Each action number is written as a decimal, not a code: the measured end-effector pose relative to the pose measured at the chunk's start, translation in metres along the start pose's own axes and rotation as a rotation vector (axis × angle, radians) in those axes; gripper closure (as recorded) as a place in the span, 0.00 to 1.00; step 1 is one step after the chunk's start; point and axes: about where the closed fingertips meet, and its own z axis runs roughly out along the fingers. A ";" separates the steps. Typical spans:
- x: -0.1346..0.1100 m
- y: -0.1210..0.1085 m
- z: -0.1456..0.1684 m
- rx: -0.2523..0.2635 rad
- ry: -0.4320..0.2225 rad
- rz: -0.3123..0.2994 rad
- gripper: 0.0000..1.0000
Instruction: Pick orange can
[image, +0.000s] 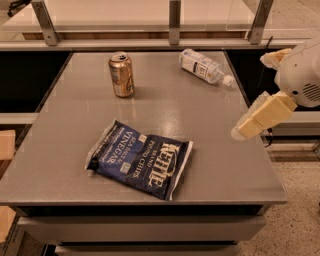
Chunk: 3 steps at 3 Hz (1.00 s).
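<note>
The orange can (121, 74) stands upright on the grey table (210, 165), at its far left part, with a silver pull-tab top. My gripper (252, 122) comes in from the right edge of the view, over the table's right side, cream-coloured and pointing down-left. It is far to the right of the can and nothing shows in it.
A clear plastic bottle (205, 67) with a white label lies on its side at the far right of the table. A dark blue Kettle chips bag (140, 158) lies flat near the front middle. A metal-framed shelf (170, 22) runs behind the table.
</note>
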 end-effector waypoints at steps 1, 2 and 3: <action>-0.002 -0.007 0.011 0.025 -0.094 0.050 0.00; -0.007 -0.011 0.023 0.025 -0.170 0.095 0.00; -0.013 -0.014 0.032 0.025 -0.227 0.144 0.00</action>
